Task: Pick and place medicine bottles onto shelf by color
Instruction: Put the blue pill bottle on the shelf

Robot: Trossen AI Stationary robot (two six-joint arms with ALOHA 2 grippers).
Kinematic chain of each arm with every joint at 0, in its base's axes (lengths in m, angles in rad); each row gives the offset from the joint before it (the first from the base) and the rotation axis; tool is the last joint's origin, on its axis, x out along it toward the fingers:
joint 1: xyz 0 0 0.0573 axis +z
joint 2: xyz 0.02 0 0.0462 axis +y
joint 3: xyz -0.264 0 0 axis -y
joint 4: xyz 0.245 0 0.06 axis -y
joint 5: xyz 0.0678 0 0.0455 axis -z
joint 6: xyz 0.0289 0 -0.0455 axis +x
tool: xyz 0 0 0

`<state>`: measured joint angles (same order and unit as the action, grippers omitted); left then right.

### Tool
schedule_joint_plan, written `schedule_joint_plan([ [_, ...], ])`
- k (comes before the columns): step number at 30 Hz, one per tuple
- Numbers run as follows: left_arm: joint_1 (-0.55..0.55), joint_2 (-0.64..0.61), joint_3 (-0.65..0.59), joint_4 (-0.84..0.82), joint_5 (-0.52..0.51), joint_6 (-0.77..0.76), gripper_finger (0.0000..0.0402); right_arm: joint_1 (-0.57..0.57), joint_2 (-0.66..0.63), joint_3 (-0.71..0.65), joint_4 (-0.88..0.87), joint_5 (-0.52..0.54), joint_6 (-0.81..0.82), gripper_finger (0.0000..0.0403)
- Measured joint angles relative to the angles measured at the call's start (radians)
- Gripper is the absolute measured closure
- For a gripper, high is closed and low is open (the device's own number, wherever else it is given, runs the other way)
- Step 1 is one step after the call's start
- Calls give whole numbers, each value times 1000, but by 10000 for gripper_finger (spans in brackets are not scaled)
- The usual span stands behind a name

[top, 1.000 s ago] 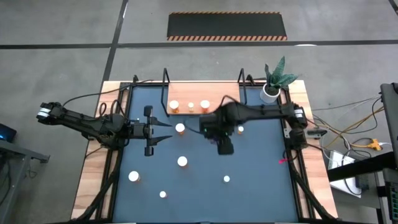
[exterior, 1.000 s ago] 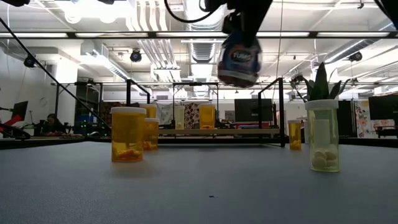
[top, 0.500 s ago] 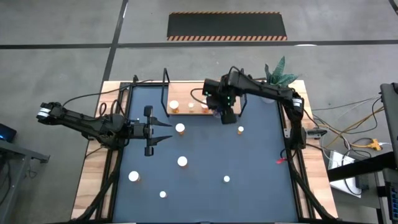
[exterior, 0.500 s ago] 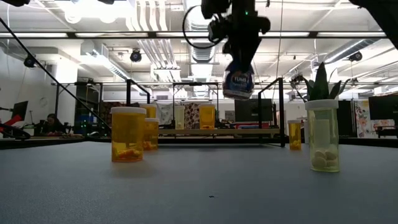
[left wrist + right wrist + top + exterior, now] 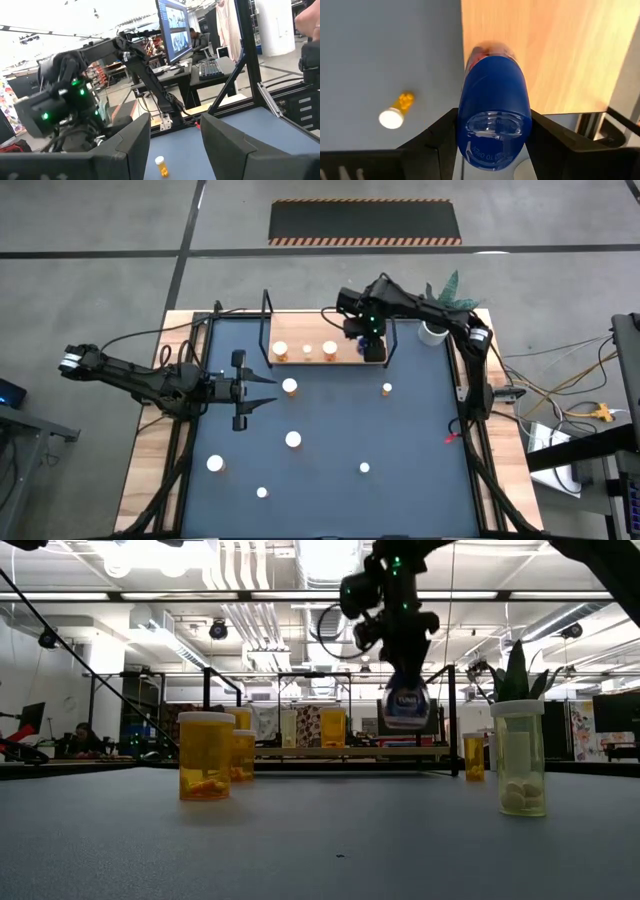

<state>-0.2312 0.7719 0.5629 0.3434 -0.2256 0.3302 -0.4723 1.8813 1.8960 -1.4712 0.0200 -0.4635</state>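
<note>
My right gripper (image 5: 368, 340) points down over the right end of the shelf (image 5: 300, 361), shut on a blue medicine bottle (image 5: 407, 702). The shelf is a light-wood board with black wire ends at the table's far side. Three white-capped bottles (image 5: 307, 350) stand on it in a row, two orange with a pale one between them. Several more orange bottles (image 5: 293, 440) stand scattered on the dark-blue mat. My left gripper (image 5: 262, 391) waits at the mat's left side, level and open, with nothing between its fingers. My right gripper pinches the blue bottle's upper end (image 5: 467, 127) between its two fingers (image 5: 440, 140), one on each opposite side. The fingers come from above and point down. The bottle hangs below them, slightly tilted, clear of the shelf board.
A white pot with a green plant (image 5: 435, 330) stands at the far right corner, close to the right arm. The shelf's black wire posts (image 5: 390, 320) rise beside the gripper. A tall orange bottle (image 5: 206, 755) and a pale bottle (image 5: 522, 757) stand nearer the front.
My right gripper has carried the blue bottle from over the middle of the mat toward the table's far edge and a little to the right, sinking slightly, until it hangs over the shelf's right end. The bottle stays hanging below the fingers.
</note>
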Motion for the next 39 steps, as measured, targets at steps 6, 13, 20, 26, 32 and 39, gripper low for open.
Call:
schedule_joint_plan([
  [6, 0, 0, 0, 0, 0, 18, 244, -8, 1, -87, 69, 2, -19, 222],
  [13, 0, 0, 0, 0, 0, 18, 244, -8, 0, -130, 93, 7, -22, 222],
  [20, 0, 0, 0, 0, 0, 18, 244, -8, -2, -134, 101, 9, -20, 195],
  [26, 0, 0, 0, 0, 0, 19, 244, -8, 0, -135, 103, 9, -28, 171],
  [32, 0, 0, 0, 0, 0, 19, 244, -6, 0, -135, 101, 63, -36, 153],
  [39, 0, 0, 0, 0, 0, 25, 244, -4, -9, -135, 102, 66, -34, 150],
])
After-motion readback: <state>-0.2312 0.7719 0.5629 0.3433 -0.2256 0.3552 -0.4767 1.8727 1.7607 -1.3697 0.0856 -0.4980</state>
